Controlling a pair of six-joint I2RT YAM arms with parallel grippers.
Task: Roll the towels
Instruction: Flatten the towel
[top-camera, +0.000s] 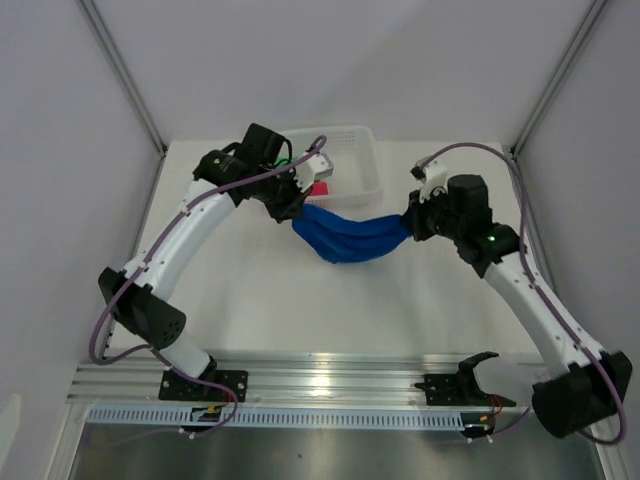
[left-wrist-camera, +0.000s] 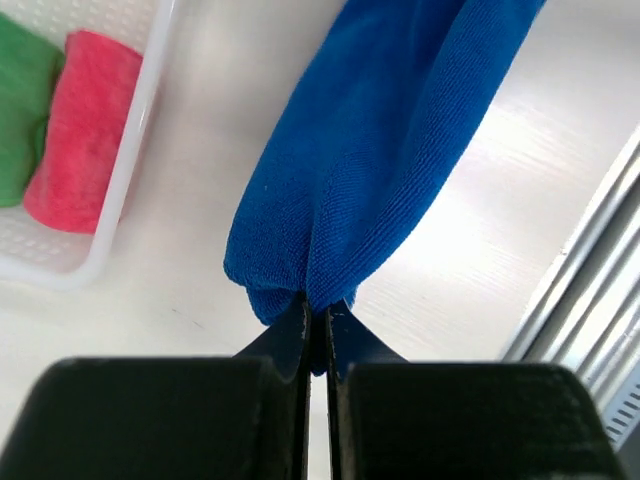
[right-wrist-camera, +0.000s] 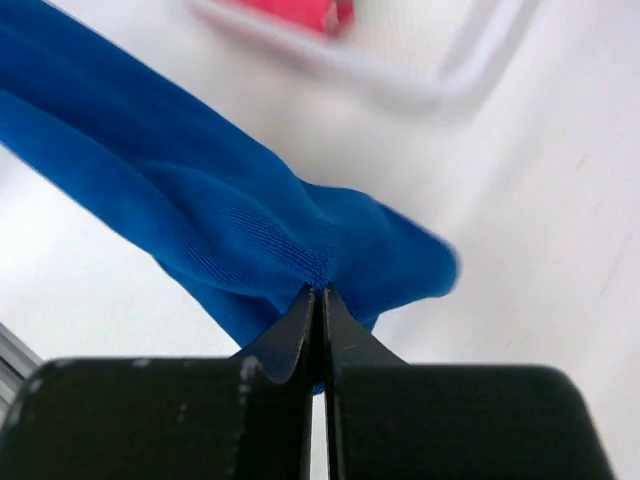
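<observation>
Top external view: we see a royal blue soft cloth towel (top-camera: 350, 240) strung between both arms at frame centre, sagging in folds over the white table (top-camera: 250, 320). The left gripper (top-camera: 298, 212) pinches the towel's left end, just below the white plastic mesh basket (top-camera: 372, 170) at upper centre. The right gripper (top-camera: 408, 226) pinches the other end at centre right. We cannot tell whether the sagging middle touches the table.

Left wrist view: we see the black fingers (left-wrist-camera: 290, 335) pressed tight together on a bunched end of the blue cloth at lower centre. The towel runs from there up to the top edge. At upper left a basket corner holds a bright pink towel (left-wrist-camera: 85, 130), bundled up. A green towel (left-wrist-camera: 15, 110) lies at the left edge, touching the pink one.

Right wrist view: we see the right fingers (right-wrist-camera: 295, 335) clamped on the other bunched end at lower centre, with cloth stretching to the upper left. At the top are a blurred basket rim and a bit of pink.
</observation>
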